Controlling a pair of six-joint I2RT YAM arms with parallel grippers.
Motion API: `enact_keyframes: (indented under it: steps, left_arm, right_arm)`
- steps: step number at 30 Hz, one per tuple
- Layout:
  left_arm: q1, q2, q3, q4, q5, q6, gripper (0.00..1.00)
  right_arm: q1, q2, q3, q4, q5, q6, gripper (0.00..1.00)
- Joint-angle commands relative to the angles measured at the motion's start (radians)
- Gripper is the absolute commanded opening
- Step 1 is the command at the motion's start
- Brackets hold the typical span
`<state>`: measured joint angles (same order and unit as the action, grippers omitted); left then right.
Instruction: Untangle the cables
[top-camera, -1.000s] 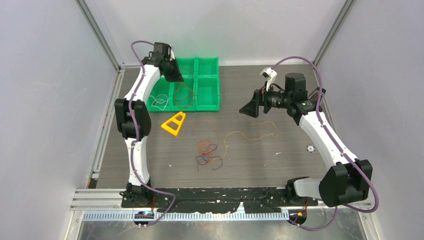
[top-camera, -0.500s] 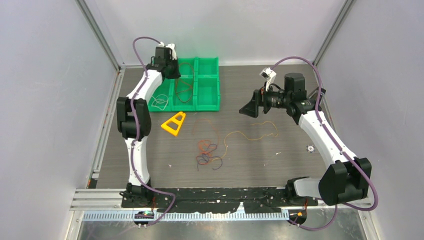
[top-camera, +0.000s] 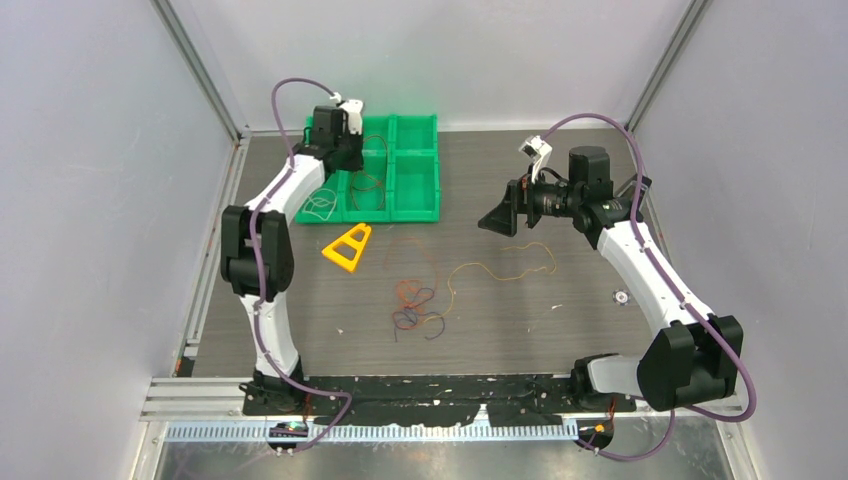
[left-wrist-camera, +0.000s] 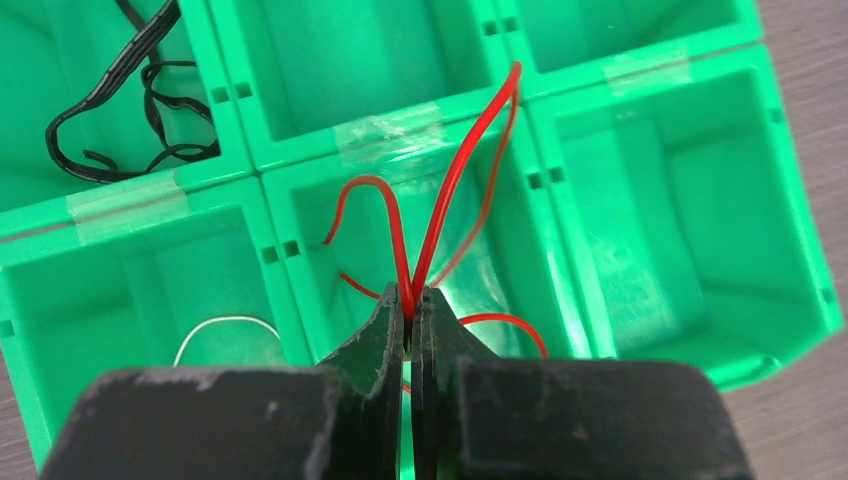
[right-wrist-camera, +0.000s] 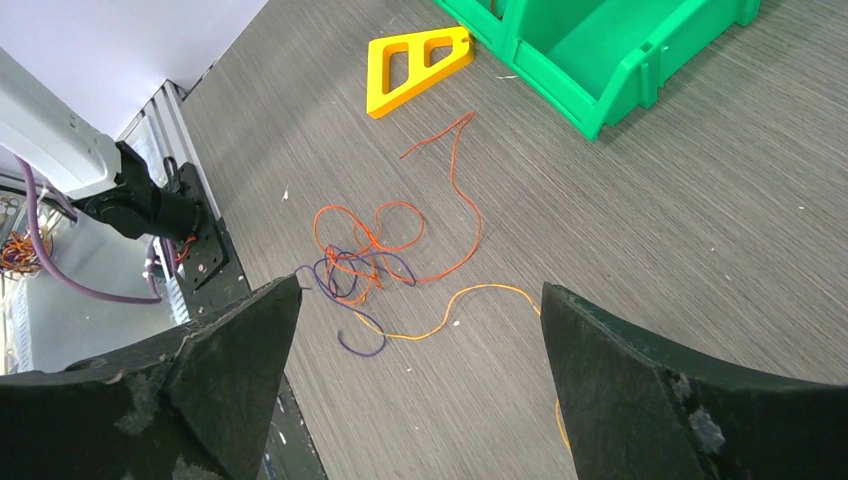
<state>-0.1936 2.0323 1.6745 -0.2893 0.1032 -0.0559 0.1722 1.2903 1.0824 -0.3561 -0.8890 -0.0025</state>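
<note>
The cables (top-camera: 415, 305) look thin, limp and nearly weightless; they should bend anywhere and snag on one another rather than slide free. The left gripper (left-wrist-camera: 411, 312) is clamped on a red cable (left-wrist-camera: 455, 185) at a fold, its loops standing just ahead of the fingertips over the green bin tray (left-wrist-camera: 300, 160). A black cable (left-wrist-camera: 120, 95) lies ahead to its left. The orange-and-purple clump (right-wrist-camera: 352, 268) lies on the table (right-wrist-camera: 650, 200), below and ahead of the right gripper (right-wrist-camera: 420, 292), which is spread wide and holds nothing. A free end or outer loop seems the best hold.
</note>
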Motion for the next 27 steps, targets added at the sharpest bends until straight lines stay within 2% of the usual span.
enact_keyframes:
  steps: [1, 5, 18, 24, 25, 27]
  left_arm:
    - [-0.026, -0.089, 0.003, -0.095, 0.01, 0.007, 0.0]
    - [-0.024, -0.037, 0.071, -0.234, -0.02, -0.023, 0.0]
    - [-0.016, 0.12, 0.234, -0.506, -0.017, -0.087, 0.0]
    - [-0.007, 0.16, 0.304, -0.562, 0.006, -0.1, 0.0]
    - [-0.006, 0.158, 0.314, -0.569, 0.006, -0.096, 0.03]
    - [-0.006, 0.126, 0.309, -0.554, 0.018, -0.093, 0.2]
  right_arm:
    - [-0.007, -0.023, 0.005, 0.007, -0.02, -0.007, 0.96]
    - [-0.007, -0.021, 0.005, 0.007, -0.027, -0.003, 0.96]
    - [-0.007, -0.03, -0.002, -0.012, -0.025, -0.022, 0.96]
    - [-0.008, -0.031, 0.005, -0.015, -0.027, -0.023, 0.96]
    - [-0.008, -0.032, 0.007, -0.018, -0.027, -0.025, 0.96]
    - [-0.008, -0.033, 0.014, -0.028, -0.027, -0.031, 0.96]
